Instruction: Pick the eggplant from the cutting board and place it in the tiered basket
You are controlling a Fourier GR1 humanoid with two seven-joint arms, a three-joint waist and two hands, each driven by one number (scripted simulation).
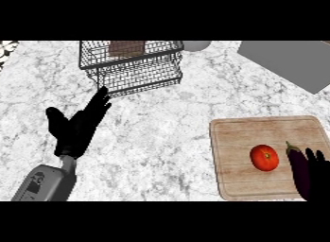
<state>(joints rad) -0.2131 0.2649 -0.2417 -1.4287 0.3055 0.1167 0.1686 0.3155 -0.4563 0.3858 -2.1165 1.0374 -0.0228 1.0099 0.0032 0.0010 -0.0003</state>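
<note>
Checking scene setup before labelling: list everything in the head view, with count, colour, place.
tiered basket: 1, dark wire, counter's far side, left of centre; a brown item sits in its top tier, unclear what
cutting board: 1, light wood, near right of counter
tomato: 1, red, on the cutting board, middle
eggplant: 1, dark purple, on the board's right part, beside the tomato, apart from it
grey panel: 1, flat grey, far right corner
pale round object: 1, whitish, top edge behind the basket, mostly cut off
counter: 1, white marble
left robot hand: 1, black, open, left of centre
right robot hand: 1, black, at the eggplant's right side, grip unclear
</note>
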